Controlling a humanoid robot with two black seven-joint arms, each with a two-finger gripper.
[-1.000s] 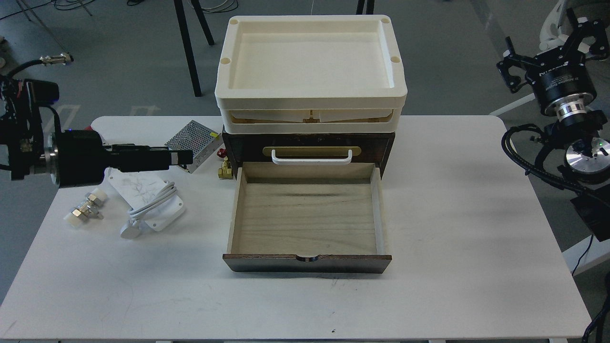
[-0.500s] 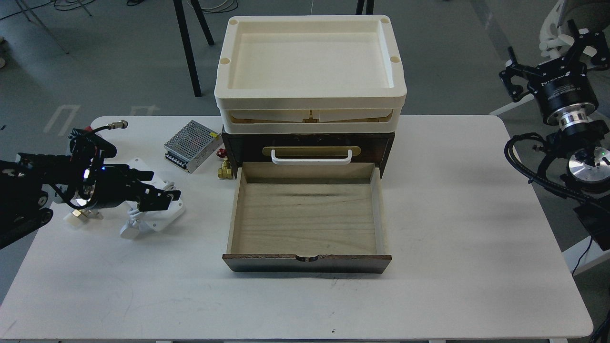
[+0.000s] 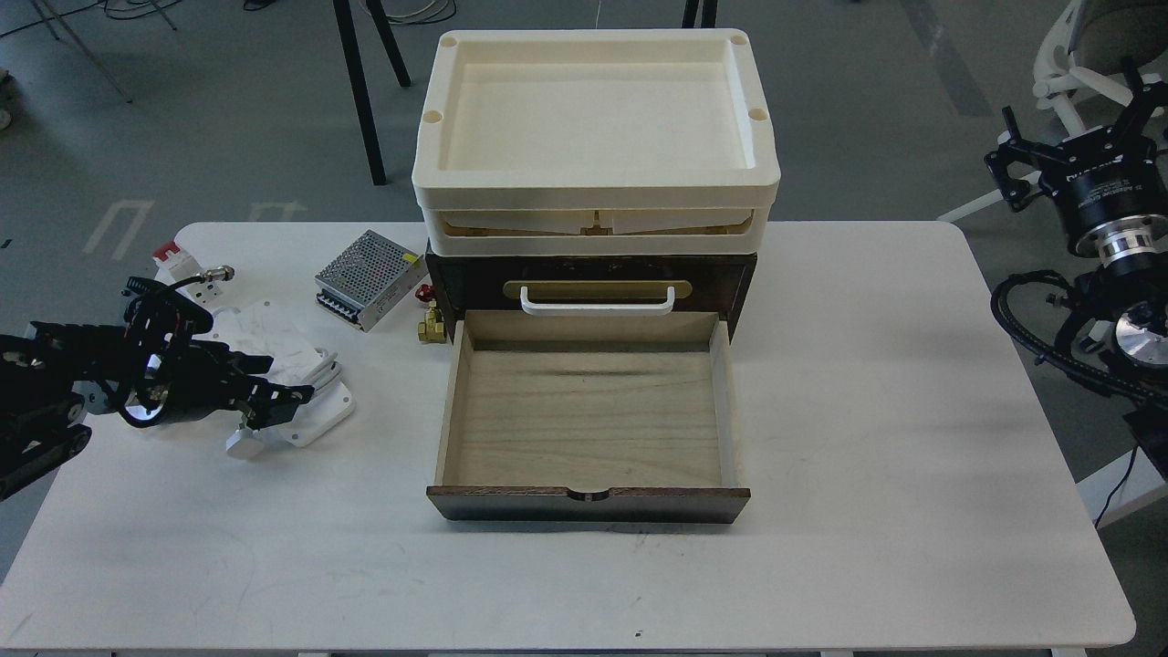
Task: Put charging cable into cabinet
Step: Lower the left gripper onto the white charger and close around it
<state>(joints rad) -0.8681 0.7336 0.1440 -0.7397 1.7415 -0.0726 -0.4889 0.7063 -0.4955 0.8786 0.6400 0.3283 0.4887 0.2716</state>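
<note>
Head view: my left gripper (image 3: 278,401) lies low over the charging cable (image 3: 306,388) on the worktop (image 3: 867,456) left of the cabinet (image 3: 593,283) w/ drawer (image 3: 584,420) pulled out, can't tell if it's clamped; my right gripper (image 3: 1077,151) hangs off the worktop's right edge, fingers spread.

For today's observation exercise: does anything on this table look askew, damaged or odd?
Little stands out. The charging cable bears grey scuff marks and lies askew to the table edge. The cabinet has its drawer pulled out, empty.
</note>
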